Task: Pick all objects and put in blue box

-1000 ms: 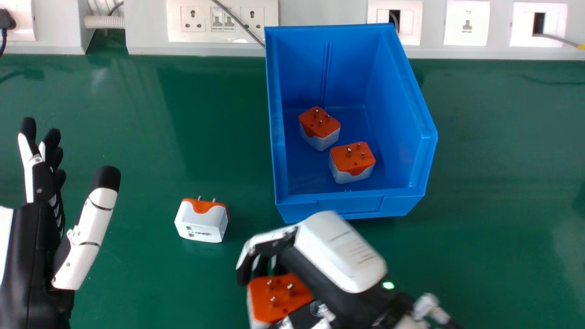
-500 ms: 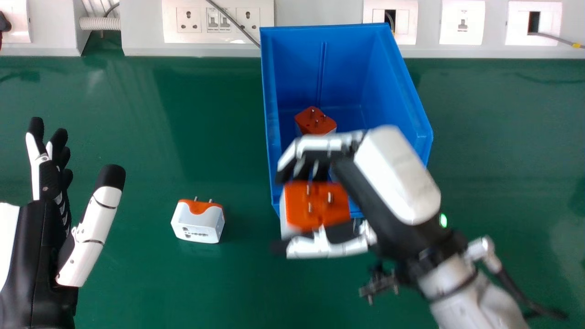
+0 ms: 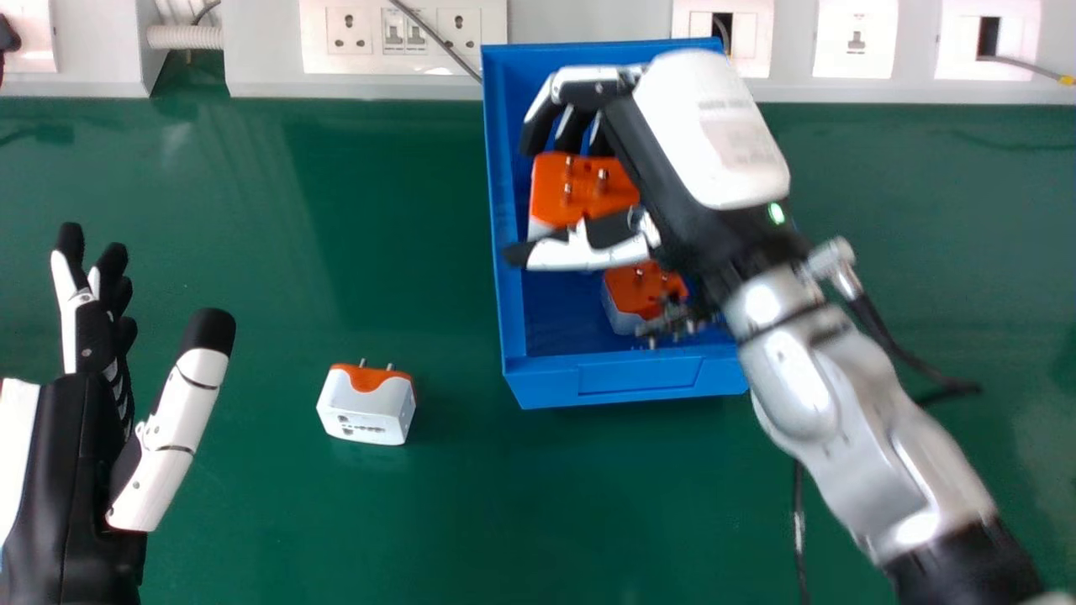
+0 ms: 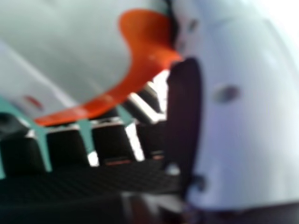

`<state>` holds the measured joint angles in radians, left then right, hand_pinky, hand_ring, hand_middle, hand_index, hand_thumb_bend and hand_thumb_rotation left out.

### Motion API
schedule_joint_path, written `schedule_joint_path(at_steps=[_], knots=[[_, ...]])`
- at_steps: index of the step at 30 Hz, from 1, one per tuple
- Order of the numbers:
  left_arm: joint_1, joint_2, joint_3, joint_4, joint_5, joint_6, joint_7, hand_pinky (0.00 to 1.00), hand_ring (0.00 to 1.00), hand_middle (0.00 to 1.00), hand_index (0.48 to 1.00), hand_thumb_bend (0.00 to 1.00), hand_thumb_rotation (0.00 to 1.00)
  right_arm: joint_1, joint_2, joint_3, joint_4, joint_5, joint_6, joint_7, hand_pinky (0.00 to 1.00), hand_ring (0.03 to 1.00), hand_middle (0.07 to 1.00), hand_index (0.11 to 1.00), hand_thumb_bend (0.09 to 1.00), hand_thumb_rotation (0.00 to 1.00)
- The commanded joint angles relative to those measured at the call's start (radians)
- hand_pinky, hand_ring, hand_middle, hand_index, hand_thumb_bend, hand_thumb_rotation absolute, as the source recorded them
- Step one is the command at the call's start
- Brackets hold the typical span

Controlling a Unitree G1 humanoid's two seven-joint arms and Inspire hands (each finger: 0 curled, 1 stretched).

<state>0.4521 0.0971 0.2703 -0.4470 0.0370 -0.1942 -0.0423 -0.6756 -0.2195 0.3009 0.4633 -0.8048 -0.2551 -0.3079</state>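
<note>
There are three plug adapters point(image 3: 366, 407) in sight, one blue box point(image 3: 546, 385), one left robot hand point(image 3: 172, 433) and one right robot hand point(image 3: 710, 139), one tabletop point(image 3: 420, 521), and five wall plates point(image 3: 853, 64), one bearing two sockets point(image 3: 349, 34) and two switches point(image 3: 393, 34).

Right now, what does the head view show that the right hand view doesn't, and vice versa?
Head view: the blue box, a plug in it, a plug on the table, wall sockets and the left hand.
Right hand view: a small red mark on the held plug's pale side.
Both: the held plug, between the right hand's thumb and fingers.
</note>
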Motion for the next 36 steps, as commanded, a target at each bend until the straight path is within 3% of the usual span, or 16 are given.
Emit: schedule_joint_path(at_steps=[1,7,9,10,12,15,22,25,30,35,36], knots=[[0.009,0.005,0.005,-0.021,0.0,-0.025,0.002,1.0,1.0,1.0,1.0,0.65,0.79,-0.1,0.005,0.018,0.081,-0.019,-0.005,-0.065,0.08,0.117,0.172,0.469,0.483,0.16],[0.029,-0.006,0.004,-0.042,0.007,-0.017,0.012,1.0,1.0,1.0,1.0,0.62,0.8,-0.21,0.02,0.062,0.299,-0.025,0.02,-0.115,0.11,0.158,0.224,0.469,0.485,0.16],[0.034,-0.008,0.004,-0.047,0.012,-0.018,0.015,1.0,1.0,1.0,1.0,0.57,0.8,-0.24,0.03,0.076,0.369,-0.025,0.034,-0.13,0.12,0.17,0.236,0.469,0.486,0.16],[0.037,-0.009,0.004,-0.05,0.02,-0.016,0.019,1.0,1.0,1.0,1.0,0.55,0.8,-0.256,0.034,0.086,0.402,-0.025,0.047,-0.118,0.12,0.173,0.238,0.469,0.487,0.16],[0.041,-0.011,0.004,-0.051,0.018,-0.024,0.02,1.0,1.0,1.0,1.0,0.56,0.8,-0.285,0.045,0.103,0.469,-0.02,0.077,-0.09,0.15,0.212,0.287,0.47,0.486,0.16],[0.042,-0.01,0.005,-0.047,0.003,-0.036,0.015,1.0,1.0,1.0,1.0,0.54,0.77,-0.308,0.06,0.12,0.54,-0.01,0.109,-0.076,0.2,0.268,0.349,0.474,0.487,0.16],[0.04,0.002,0.021,-0.025,0.0,-0.068,0.011,1.0,1.0,1.0,1.0,0.56,0.78,-0.308,0.077,0.152,0.619,-0.004,0.162,-0.071,0.32,0.389,0.465,0.481,0.486,0.15],[0.037,0.002,0.021,-0.026,-0.007,-0.066,0.008,1.0,1.0,1.0,1.0,0.57,0.79,-0.302,0.075,0.159,0.618,-0.002,0.168,-0.071,0.34,0.412,0.489,0.483,0.485,0.15],[0.032,0.0,0.017,-0.033,0.007,-0.052,0.014,1.0,1.0,1.0,1.0,0.55,0.8,-0.288,0.073,0.182,0.603,-0.014,0.172,-0.09,0.34,0.402,0.475,0.483,0.489,0.15],[0.026,-0.002,0.011,-0.029,0.004,-0.054,0.013,1.0,1.0,1.0,1.0,0.59,0.79,-0.29,0.065,0.213,0.569,-0.031,0.191,-0.084,0.45,0.541,0.611,0.493,0.495,0.16],[0.025,-0.002,0.01,-0.03,0.005,-0.052,0.012,1.0,1.0,1.0,1.0,0.59,0.79,-0.289,0.062,0.22,0.554,-0.036,0.201,-0.076,0.52,0.62,0.679,0.611,0.509,0.27]])
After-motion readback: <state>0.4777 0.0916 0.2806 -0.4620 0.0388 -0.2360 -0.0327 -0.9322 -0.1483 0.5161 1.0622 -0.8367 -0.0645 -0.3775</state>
